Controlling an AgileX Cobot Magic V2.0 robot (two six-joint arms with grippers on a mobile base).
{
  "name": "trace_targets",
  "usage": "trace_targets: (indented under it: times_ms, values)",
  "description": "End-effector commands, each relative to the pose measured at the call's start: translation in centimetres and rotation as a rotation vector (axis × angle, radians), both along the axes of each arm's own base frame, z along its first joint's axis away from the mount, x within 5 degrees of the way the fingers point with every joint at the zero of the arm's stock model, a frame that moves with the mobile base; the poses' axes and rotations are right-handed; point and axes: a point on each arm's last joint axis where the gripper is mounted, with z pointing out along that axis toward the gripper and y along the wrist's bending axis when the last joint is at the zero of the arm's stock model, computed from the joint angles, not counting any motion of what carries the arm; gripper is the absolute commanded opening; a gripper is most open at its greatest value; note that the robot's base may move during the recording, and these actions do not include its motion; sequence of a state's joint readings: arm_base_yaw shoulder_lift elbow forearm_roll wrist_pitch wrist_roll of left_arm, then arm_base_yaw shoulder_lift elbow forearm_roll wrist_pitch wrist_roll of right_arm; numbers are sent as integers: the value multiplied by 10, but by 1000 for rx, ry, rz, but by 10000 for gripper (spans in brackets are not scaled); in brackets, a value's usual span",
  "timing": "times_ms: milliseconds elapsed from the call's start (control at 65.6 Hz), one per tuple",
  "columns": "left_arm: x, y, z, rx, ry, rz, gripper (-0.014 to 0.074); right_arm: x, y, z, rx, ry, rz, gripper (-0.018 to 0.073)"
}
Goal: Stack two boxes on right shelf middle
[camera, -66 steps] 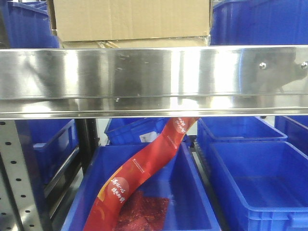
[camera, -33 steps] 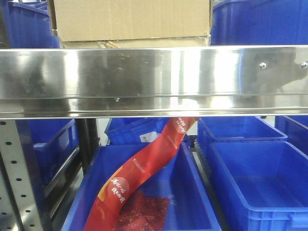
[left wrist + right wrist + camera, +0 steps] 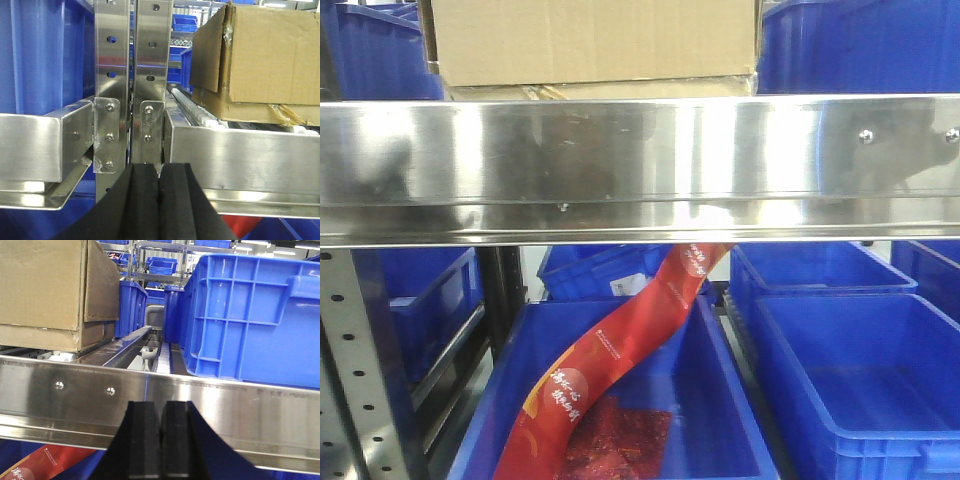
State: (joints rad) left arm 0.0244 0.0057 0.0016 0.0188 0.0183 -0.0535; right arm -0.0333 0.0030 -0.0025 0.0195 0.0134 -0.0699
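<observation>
Our front-facing view sits close to the right shelf [image 3: 640, 165], level with its mirror-like front rail, which crosses the whole frame; above the rail we see the front of one open box [image 3: 592, 40], and below it blue bins [image 3: 860, 380].

Our left wrist view looks forward over the closed left pincer [image 3: 159, 200] at the perforated uprights [image 3: 132, 75], taking the same box [image 3: 270, 55] from its left corner.

Our right wrist view looks over the closed right pincer [image 3: 161, 440], just before the same rail [image 3: 200, 405], and catches the box [image 3: 55, 290] from its right corner beside a blue bin [image 3: 250, 315].
</observation>
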Motion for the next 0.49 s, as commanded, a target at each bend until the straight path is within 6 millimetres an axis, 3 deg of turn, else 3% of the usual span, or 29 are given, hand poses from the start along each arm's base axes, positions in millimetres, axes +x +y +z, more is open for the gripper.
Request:
trace_targets:
  times_ms: [0, 472]
  values:
    - [-1, 0, 2, -4, -20, 1, -100, 0, 0, 1, 5, -23, -5, -162]
    - [-1, 0, 2, -4, -20, 1, -100, 0, 0, 1, 5, -23, -5, -162]
